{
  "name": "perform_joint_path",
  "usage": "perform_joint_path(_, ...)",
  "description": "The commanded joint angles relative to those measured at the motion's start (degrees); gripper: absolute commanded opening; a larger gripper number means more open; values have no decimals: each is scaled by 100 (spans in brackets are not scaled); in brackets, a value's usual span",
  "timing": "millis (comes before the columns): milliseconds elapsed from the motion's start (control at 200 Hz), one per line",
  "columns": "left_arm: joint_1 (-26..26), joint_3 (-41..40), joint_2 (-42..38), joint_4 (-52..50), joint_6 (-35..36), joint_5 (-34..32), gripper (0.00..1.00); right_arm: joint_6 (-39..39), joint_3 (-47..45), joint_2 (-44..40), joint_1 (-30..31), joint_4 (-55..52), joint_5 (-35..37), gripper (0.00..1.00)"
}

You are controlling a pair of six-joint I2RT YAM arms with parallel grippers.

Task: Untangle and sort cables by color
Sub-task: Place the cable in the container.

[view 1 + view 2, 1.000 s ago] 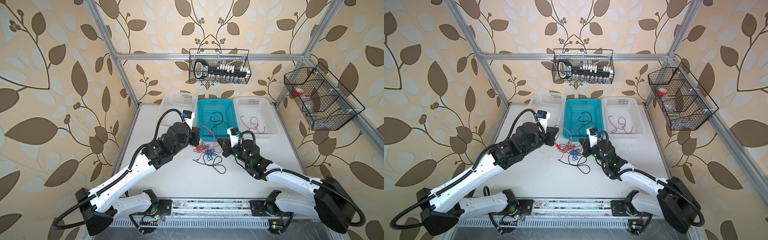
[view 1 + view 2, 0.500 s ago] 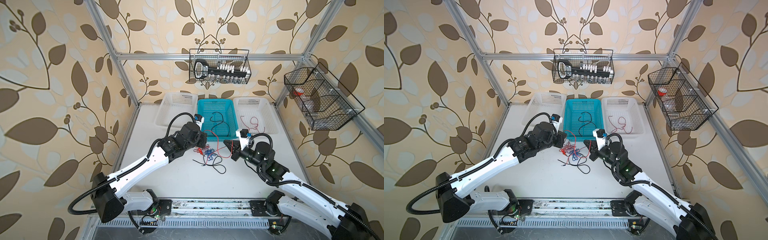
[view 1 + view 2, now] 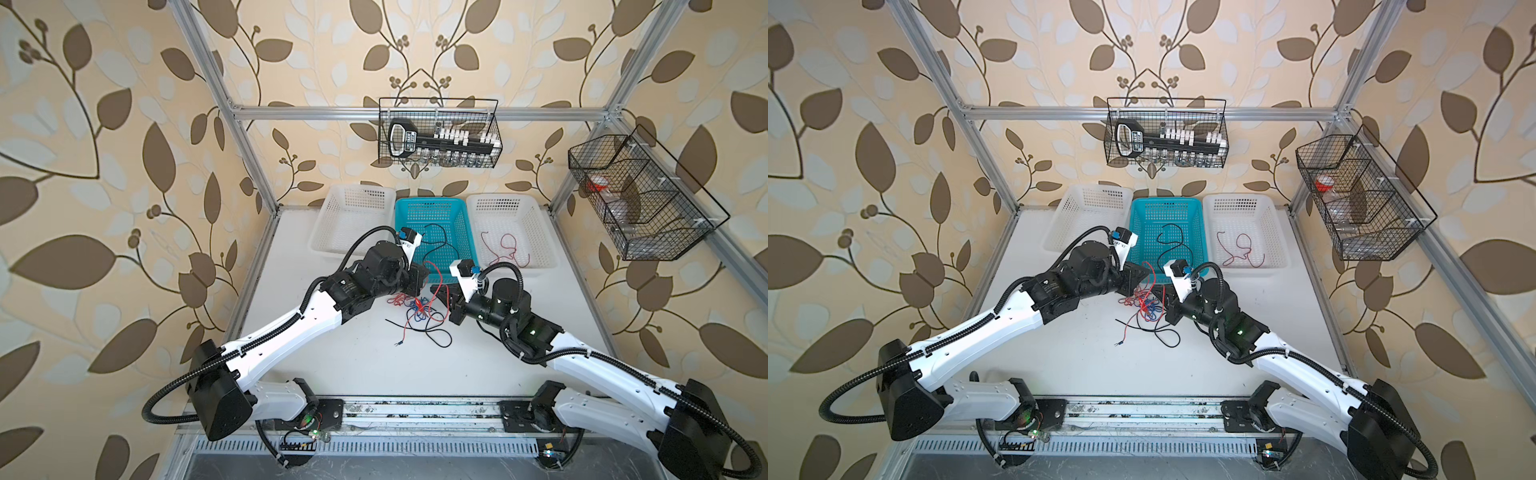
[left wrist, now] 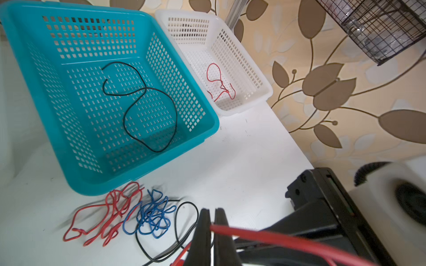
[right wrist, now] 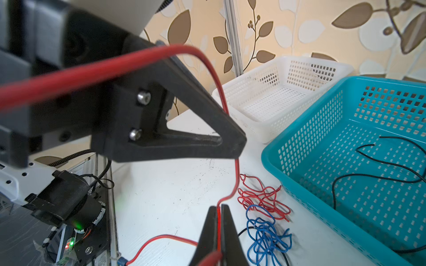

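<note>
Both grippers pinch the same red cable (image 5: 236, 179), which arches up between them in front of the teal basket (image 3: 428, 202). My left gripper (image 4: 212, 214) is shut on it, and so is my right gripper (image 5: 218, 210). In both top views the left gripper (image 3: 420, 289) and the right gripper (image 3: 441, 291) nearly meet above the pile. The pile (image 3: 417, 313) on the table holds tangled red cables (image 4: 110, 214), a blue knot (image 4: 152, 216) and a black cable (image 4: 184, 221). A black cable (image 4: 138, 103) lies in the teal basket. A red cable (image 3: 505, 245) lies in the right white basket (image 3: 536, 232).
The left white basket (image 3: 353, 220) holds nothing that I can see. Wire racks hang on the back wall (image 3: 438, 133) and the right wall (image 3: 640, 199). The three baskets line the table's far edge, and aluminium frame posts stand at its corners.
The two grippers have come closer together over the pile. The left one moved right toward the teal basket; the right one swung out to the right and came back. Both stayed shut.
</note>
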Motion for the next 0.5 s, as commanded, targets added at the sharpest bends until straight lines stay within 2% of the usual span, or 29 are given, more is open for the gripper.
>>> perform_joint_path(0,50,29,31,375,-299,449,0,33,139,110,28,359,-4,1)
perform_joint_path(240,49,2,18,473,-468,635,0,114,209,323,-1,544,420,9)
perform_joint_path(455,50,37,68,473,-458,651,0,158,328,544,-150,761,483,10)
perform_joint_path(495,49,49,86,460,-450,649,0,163,361,582,-162,812,457,7)
